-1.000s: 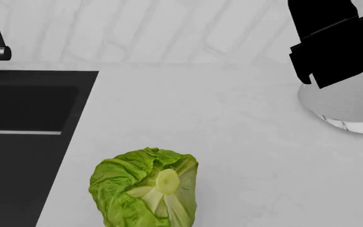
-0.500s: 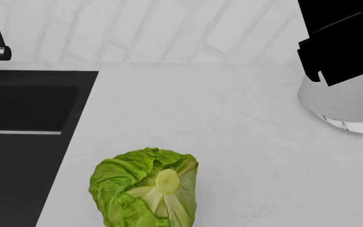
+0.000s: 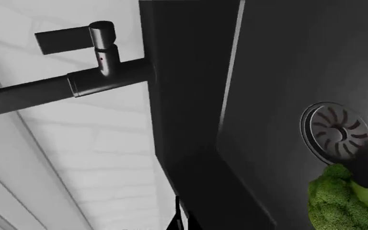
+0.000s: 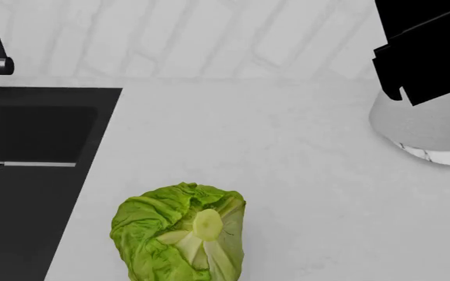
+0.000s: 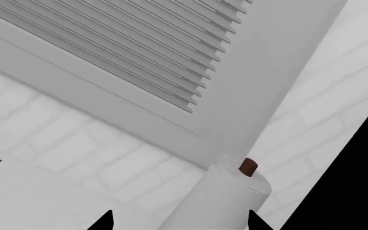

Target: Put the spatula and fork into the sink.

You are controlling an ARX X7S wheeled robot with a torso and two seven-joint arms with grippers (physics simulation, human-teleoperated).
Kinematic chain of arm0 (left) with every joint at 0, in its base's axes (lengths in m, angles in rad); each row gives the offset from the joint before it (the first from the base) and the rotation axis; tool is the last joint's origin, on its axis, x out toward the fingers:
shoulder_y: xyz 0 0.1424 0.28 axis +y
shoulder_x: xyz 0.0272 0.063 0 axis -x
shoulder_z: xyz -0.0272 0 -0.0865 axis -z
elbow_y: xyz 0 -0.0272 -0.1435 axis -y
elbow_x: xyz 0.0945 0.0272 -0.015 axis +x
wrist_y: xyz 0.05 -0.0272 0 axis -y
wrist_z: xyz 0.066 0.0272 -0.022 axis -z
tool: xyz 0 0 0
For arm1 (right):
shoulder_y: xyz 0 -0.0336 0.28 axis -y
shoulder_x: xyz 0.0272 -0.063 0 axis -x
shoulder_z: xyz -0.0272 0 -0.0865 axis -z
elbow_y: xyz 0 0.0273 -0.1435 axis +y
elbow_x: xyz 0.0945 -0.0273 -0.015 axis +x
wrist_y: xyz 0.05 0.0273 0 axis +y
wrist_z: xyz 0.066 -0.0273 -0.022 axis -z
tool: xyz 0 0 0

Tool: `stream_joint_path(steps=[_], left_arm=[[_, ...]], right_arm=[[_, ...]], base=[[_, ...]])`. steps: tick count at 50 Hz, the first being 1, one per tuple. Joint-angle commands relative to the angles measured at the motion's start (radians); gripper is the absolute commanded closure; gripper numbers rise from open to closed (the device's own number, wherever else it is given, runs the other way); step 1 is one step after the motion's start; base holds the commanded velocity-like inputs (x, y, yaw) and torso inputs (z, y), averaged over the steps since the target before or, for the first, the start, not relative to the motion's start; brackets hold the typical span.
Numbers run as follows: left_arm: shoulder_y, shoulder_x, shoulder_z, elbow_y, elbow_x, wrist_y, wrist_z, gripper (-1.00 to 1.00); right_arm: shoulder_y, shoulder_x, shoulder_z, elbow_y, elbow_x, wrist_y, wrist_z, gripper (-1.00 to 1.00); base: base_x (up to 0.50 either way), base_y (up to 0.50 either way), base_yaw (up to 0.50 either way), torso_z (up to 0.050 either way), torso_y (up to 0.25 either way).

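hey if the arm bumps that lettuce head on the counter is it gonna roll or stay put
The lettuce would probably wobble or roll a little: it looks rounded and lies on its side, cut stem facing up toward the camera. Its loose, crinkled outer leaves would likely give and damp any roll. The countertop looks smooth, so it may slide toward the sink beside it.

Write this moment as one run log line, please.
spatula: not visible | fork: not visible | sink: holds broccoli by drain | right gripper: open, by paper roll | lettuce: on counter
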State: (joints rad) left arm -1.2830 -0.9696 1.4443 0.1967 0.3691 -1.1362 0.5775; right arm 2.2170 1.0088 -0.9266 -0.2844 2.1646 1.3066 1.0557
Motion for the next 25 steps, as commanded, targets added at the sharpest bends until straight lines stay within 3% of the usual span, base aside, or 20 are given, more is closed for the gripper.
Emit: stream_joint_path(steps=[1,16,24,25], left_arm=[[0.029,0.015,0.036,-0.057,-0.011,0.009,0.074,1.00],[0.038,-0.004,0.065,-0.003,-0.035,-0.026,0.159,1.00],[0.050,0.001,0.042,-0.016,-0.035,0.002,0.113,1.00],[0.045,0.005,0.034,-0.025,-0.036,0.000,0.109,-1.00]], right_arm=[[0.003,-0.016,0.015,-0.007,-0.006,0.013,-0.005,-1.00],[0.000,-0.017,0.019,-0.010,0.005,0.014,0.001,-1.00],[-0.009,-0.020,0.023,-0.013,-0.003,0.015,-0.006,-1.00],[-0.009,-0.021,0.024,-0.013,-0.003,0.016,-0.008,-1.00]], base=[[0.00,0.00,0.00,0.000,0.000],[0.00,0.00,0.00,0.000,0.000],[0.00,0.00,0.00,0.000,0.000],[0.00,0.00,0.00,0.000,0.000]])
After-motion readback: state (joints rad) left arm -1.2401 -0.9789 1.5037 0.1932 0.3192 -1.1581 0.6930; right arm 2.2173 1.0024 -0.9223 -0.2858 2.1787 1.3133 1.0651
